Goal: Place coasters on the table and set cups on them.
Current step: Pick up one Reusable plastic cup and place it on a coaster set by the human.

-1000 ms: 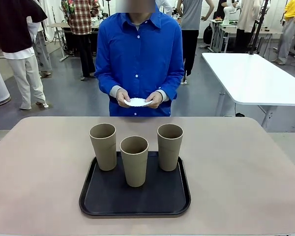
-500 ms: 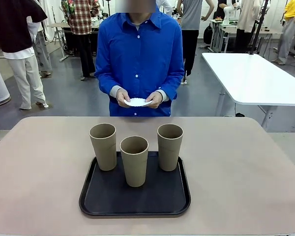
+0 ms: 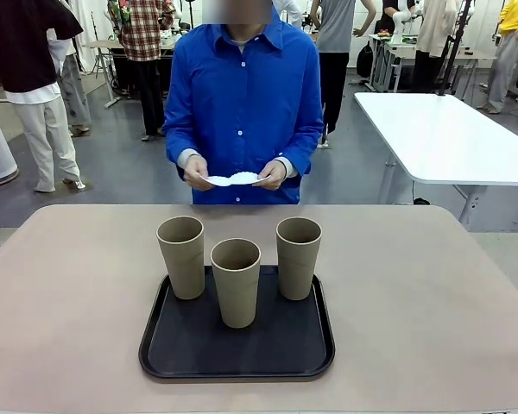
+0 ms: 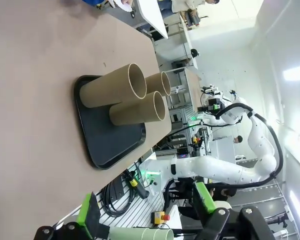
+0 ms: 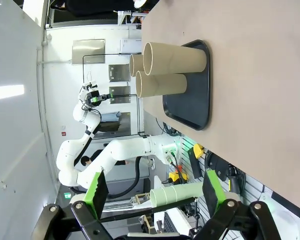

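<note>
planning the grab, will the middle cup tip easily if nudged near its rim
Probably: the middle cup is tall and narrower at base than rim. It looks empty, so likely light and quick to slide on the black tray.

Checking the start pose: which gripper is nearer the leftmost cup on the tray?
Left. The left gripper hangs open on the side of the leftmost cup, closest in its view; the right gripper hangs open on the opposite side, beyond the middle cup and right cup.
</note>
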### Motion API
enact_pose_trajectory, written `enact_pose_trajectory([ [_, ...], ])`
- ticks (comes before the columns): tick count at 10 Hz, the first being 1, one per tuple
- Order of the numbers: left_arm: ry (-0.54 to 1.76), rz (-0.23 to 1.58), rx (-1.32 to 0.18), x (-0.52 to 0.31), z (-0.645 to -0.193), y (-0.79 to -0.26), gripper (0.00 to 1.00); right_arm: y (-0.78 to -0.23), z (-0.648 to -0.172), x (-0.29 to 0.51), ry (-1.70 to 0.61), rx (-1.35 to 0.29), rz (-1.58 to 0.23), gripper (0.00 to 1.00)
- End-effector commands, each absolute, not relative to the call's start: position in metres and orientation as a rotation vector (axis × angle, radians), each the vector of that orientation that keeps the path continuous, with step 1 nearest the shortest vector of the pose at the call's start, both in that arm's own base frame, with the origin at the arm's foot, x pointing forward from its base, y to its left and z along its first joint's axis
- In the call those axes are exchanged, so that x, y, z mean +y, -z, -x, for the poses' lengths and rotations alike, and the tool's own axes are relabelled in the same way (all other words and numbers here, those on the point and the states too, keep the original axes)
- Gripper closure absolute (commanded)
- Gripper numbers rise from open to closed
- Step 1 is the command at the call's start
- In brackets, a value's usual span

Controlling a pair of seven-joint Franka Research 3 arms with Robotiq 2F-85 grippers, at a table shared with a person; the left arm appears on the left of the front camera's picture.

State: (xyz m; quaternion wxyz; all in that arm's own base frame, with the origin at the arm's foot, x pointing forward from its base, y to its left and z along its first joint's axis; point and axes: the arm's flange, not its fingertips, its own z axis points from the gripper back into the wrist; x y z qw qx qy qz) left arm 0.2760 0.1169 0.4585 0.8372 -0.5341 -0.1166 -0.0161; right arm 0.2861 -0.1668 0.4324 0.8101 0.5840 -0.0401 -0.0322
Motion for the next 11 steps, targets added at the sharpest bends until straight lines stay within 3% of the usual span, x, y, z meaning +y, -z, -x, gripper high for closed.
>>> enact_pose_trajectory([
  [1,0.047,1.148,-0.262,0.1169,-0.2768,-0.4586,0.0,-0.4324,-0.2842,-0.1659,0.068,-0.086,-1.255,0.0],
  [11,0.047,1.148,-0.262,0.1169,-0.2768,-0.4586,0.0,-0.4324,-0.2842,-0.1659,0.068,-0.086,-1.255,0.0],
])
